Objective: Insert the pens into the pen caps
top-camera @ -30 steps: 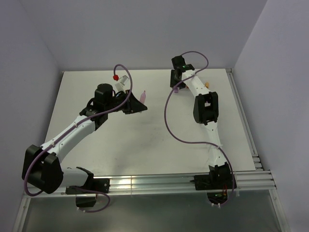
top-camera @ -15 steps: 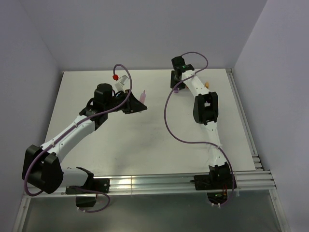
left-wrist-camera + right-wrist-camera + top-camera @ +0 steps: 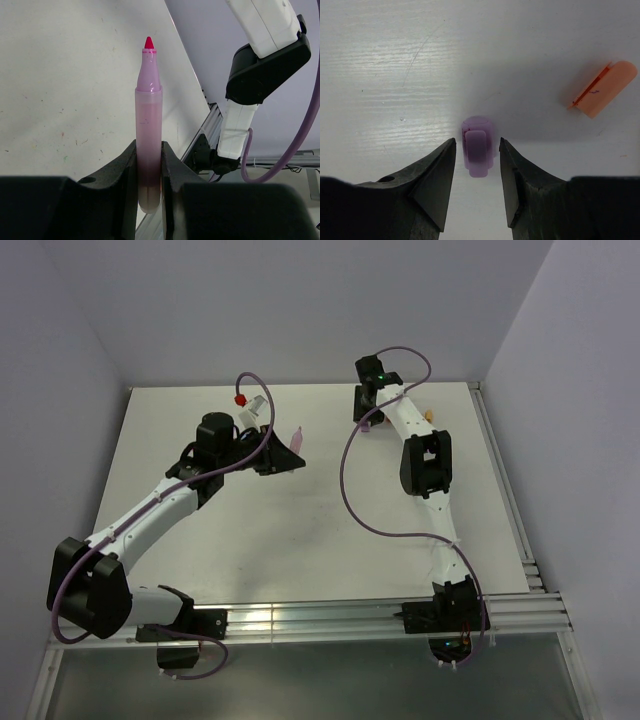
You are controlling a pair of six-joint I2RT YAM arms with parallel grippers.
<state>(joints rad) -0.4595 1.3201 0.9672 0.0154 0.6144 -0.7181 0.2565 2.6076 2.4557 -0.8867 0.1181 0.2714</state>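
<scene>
From above, nothing was seen moved since earlier; both arms were stretched across the table (image 3: 300, 540). Left wrist: the left tool (image 3: 148, 147) was clamped on a pink pen (image 3: 148, 100). Right wrist: the right tool (image 3: 477, 144) was spread narrowly astride a purple cap (image 3: 478, 150), lying untouched.

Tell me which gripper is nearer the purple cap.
Right. The right gripper straddles the purple cap, jaws open on either side without touching it. The left gripper is far off to the cap's left, shut on a pink pen.
</scene>
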